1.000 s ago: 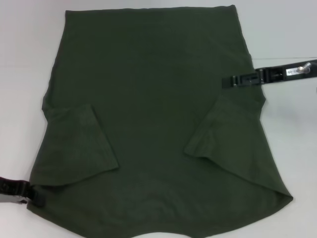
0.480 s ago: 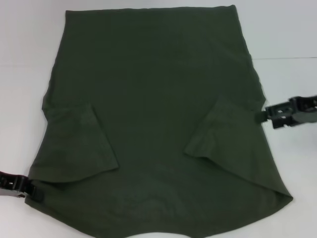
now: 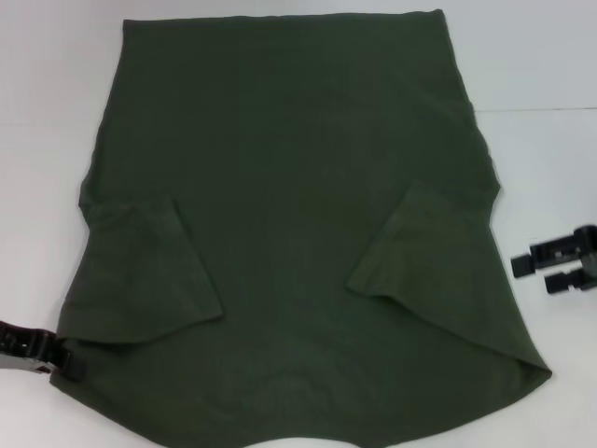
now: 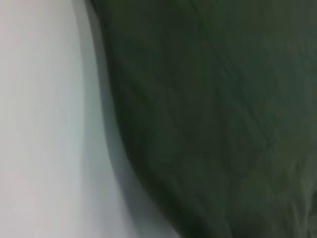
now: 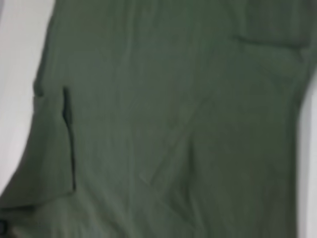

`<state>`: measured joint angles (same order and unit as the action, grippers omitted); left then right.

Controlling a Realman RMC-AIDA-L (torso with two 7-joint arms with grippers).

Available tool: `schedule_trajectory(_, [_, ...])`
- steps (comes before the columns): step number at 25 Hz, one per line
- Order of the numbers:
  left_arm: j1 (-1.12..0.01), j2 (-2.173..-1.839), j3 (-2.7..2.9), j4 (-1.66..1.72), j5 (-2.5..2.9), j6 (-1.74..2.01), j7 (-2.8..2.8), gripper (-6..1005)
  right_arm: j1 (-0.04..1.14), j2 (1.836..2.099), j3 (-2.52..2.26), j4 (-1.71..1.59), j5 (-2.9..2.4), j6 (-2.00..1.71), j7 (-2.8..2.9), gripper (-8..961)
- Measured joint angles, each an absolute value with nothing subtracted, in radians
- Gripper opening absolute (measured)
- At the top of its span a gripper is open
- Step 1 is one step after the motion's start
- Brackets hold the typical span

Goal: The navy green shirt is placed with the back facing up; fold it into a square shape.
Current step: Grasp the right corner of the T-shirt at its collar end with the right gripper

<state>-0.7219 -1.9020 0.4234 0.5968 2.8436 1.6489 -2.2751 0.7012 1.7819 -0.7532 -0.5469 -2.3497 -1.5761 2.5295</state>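
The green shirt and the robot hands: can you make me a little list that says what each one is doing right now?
shirt: large dark olive-green soft-knit T-shirt, lying flat on the white table, plain side up
sleeves: both folded inward onto the body
left gripper: at the shirt's near left corner, pinching its edge; jaws closed
right gripper: off the shirt's right edge, above bare table, jaws apart, holding nothing
fold into a square: not yet done

A plain white table [image 3: 541,65] carries the navy green shirt [image 3: 289,187], which lies spread flat, plain side up, over most of the surface. Both short sleeves are folded inward onto the body. Bare tabletop shows along both sides.
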Motion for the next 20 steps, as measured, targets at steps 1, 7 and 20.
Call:
schedule_trajectory(1, [-0.722,-1.902,0.423,0.597,2.843,1.653,-2.276,40,0.700,1.782,-0.754,-0.542,-2.361,-1.576,2.534,834])
schedule_trajectory(7, [-0.727,-1.902,0.423,0.595,2.838,1.657,-2.278,40,0.695,1.789,-0.755,-0.505,-2.406,-1.588,2.532,833])
schedule_trajectory(20, [-0.734,-1.903,0.423,0.592,2.836,1.657,-2.278,40,0.661,1.796,-0.760,-0.482,-2.424,-1.581,2.504,833])
